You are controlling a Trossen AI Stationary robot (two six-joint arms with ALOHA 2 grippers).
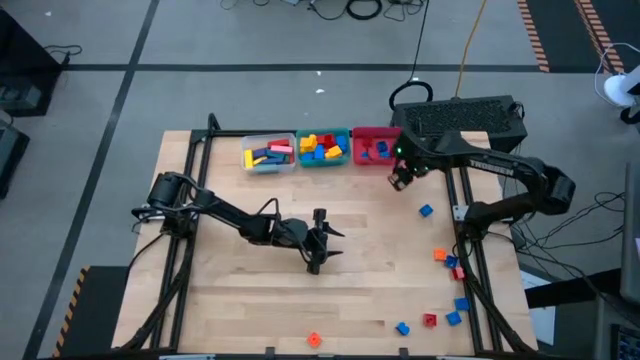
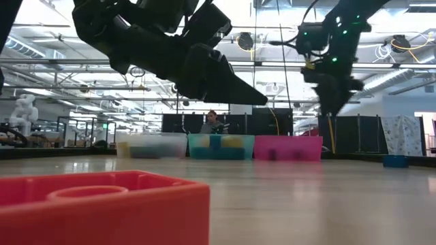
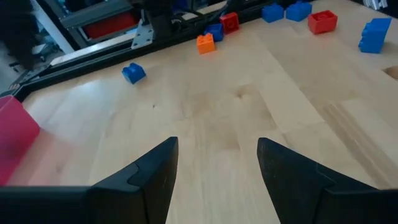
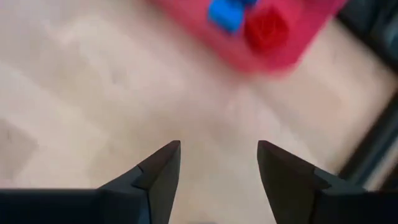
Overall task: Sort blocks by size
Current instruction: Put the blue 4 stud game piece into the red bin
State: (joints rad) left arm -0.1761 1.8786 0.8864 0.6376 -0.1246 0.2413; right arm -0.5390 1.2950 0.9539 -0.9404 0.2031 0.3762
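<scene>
Loose blocks lie on the table's right side: a blue one (image 1: 426, 211), an orange one (image 1: 439, 255), and several blue and red ones (image 1: 453, 318) near the right front corner. One more orange block (image 1: 314, 340) rests at the near edge. My left gripper (image 1: 318, 255) stands open and empty over mid-table (image 3: 217, 146). My right gripper (image 1: 402, 180) hangs open and empty (image 4: 217, 149), pointing steeply down just in front of the red bin (image 1: 375, 146). In that bin lie a blue block (image 4: 227, 14) and a red block (image 4: 267, 30).
Three bins stand in a row at the far edge: clear (image 1: 268, 153), teal (image 1: 323, 148) and red, each with blocks inside. Black frame rails (image 1: 470, 260) run along both table sides. Bare wood (image 1: 370, 290) lies between the arms and toward the near edge.
</scene>
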